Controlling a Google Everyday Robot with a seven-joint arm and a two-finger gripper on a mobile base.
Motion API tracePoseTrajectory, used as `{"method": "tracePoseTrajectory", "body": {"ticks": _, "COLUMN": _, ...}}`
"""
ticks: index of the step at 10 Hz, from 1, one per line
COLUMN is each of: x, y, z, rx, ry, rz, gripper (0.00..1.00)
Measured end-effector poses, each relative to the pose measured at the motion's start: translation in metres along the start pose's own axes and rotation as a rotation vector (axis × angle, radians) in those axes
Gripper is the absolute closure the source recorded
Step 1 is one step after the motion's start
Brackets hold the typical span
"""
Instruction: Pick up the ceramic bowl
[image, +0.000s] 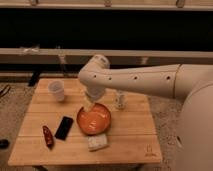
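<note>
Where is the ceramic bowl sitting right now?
In the camera view, the ceramic bowl sits near the middle of the table, beside the black phone and just behind the white block. The gripper is at its far rim.

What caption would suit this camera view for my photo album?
Robot's hand at the far rim of the orange bowl on a wooden table, with cup and phone nearby.

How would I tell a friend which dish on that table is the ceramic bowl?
Find the wooden table; near its middle, with the robot's gripper at its far rim, sits the ceramic bowl. It is round, shallow and orange-red, far wider than the white cup near the far corner.
</note>
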Motion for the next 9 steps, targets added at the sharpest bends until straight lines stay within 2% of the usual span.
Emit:
{"method": "tracePoseTrajectory", "body": {"ticks": 1, "x": 0.011, "y": -0.008, "z": 0.013, "rx": -0.001, "ry": 0.039, "rz": 0.038, "gripper": 0.20}}
{"method": "tracePoseTrajectory", "body": {"ticks": 4, "x": 0.031, "y": -0.023, "z": 0.045, "rx": -0.021, "ry": 0.112, "rz": 0.123, "gripper": 0.20}}
{"method": "tracePoseTrajectory", "body": {"ticks": 6, "x": 0.036, "y": -0.022, "z": 0.063, "rx": -0.049, "ry": 0.138, "rz": 0.166, "gripper": 0.20}}
{"method": "tracePoseTrajectory", "body": {"ticks": 7, "x": 0.038, "y": -0.023, "z": 0.077, "rx": -0.075, "ry": 0.140, "rz": 0.207, "gripper": 0.20}}
{"method": "tracePoseTrajectory", "body": {"ticks": 9, "x": 0.040, "y": -0.023, "z": 0.094, "rx": -0.106, "ry": 0.140, "rz": 0.241, "gripper": 0.20}}
